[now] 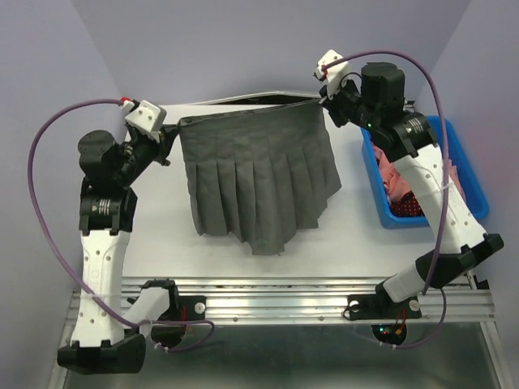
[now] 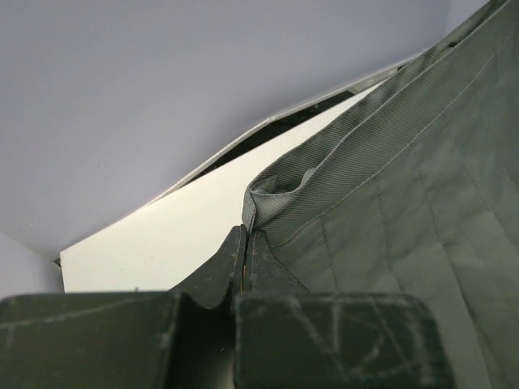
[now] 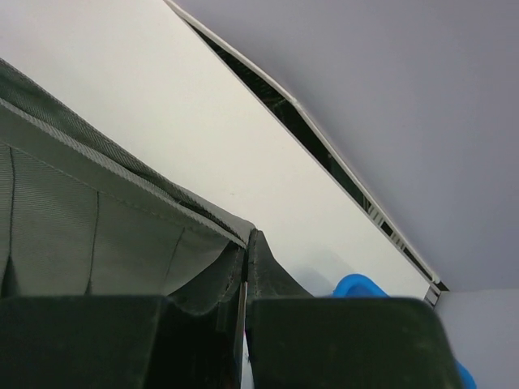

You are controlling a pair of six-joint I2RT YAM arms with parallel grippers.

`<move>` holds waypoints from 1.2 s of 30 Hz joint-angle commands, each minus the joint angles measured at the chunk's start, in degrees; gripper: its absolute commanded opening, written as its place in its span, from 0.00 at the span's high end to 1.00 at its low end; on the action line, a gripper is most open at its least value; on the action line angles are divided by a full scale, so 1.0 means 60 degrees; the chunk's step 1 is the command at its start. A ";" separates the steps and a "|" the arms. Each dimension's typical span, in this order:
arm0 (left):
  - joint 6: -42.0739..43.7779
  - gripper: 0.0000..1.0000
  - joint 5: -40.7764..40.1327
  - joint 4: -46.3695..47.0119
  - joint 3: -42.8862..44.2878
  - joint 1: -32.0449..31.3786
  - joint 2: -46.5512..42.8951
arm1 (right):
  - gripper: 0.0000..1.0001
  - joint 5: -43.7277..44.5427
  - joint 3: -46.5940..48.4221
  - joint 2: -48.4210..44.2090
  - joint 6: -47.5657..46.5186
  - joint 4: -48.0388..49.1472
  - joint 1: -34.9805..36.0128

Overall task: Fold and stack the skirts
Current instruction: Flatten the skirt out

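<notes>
Along the far edge of the worktop (image 1: 162, 251), my left jaws and right jaws each pinch tight on a waistband corner of the grey skirt (image 1: 259, 182), spreading it for folding; next, I judge, lay it flat.

Left claw (image 2: 245, 267) pinches the grey skirt's (image 2: 422, 203) waistband corner above the table (image 2: 162, 235).

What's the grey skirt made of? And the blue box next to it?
The grey skirt looks like woven cloth, matte: fine ribbed weave, stitched seams and soft pleats. The blue box seems hard plastic, smooth with stiff walls.
</notes>
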 commanded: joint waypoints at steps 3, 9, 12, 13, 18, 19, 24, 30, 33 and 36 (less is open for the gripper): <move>-0.0118 1.00 -0.0712 0.1262 0.0762 0.0145 0.0720 | 0.99 0.0914 0.1033 0.0606 0.0024 0.1006 -0.0224; 0.0102 1.00 -0.0889 0.1174 0.0531 0.0159 0.0370 | 0.99 0.0871 0.0861 0.0316 -0.0005 0.0816 -0.0224; 0.0248 1.00 -0.0874 0.1057 0.0020 0.0159 -0.0113 | 0.99 0.0651 0.0321 -0.0123 0.0112 0.0539 -0.0224; 0.0307 1.00 -0.0845 0.0998 -0.0114 0.0159 -0.0419 | 0.99 0.0477 0.0188 -0.0357 0.0156 0.0450 -0.0224; 0.0702 1.00 -0.0757 0.0166 -0.0642 0.0145 -0.1548 | 0.99 -0.0154 -0.0356 -0.1091 0.0273 -0.0354 -0.0224; 0.0761 1.00 -0.0829 -0.0011 -0.0657 0.0145 -0.1912 | 0.99 -0.0343 -0.0254 -0.1164 0.0332 -0.0516 -0.0224; 0.0937 1.00 -0.1049 -0.1227 -0.0233 0.0159 -0.2692 | 0.99 -0.0726 0.0639 -0.1487 0.0698 -0.1615 -0.0224; 0.1201 1.00 -0.1183 -0.1873 -0.0230 0.0159 -0.2620 | 0.99 -0.0477 -0.0523 -0.1531 0.0245 -0.1166 -0.0224; 0.1187 1.00 -0.0903 -0.1553 -0.1019 0.0159 -0.2006 | 0.99 -0.0346 -0.2208 -0.1254 0.0084 -0.0054 -0.0224; 0.0879 1.00 -0.0932 -0.0835 -0.1607 0.0159 -0.0909 | 0.99 0.0005 -0.2947 -0.0318 0.0039 0.0945 -0.0224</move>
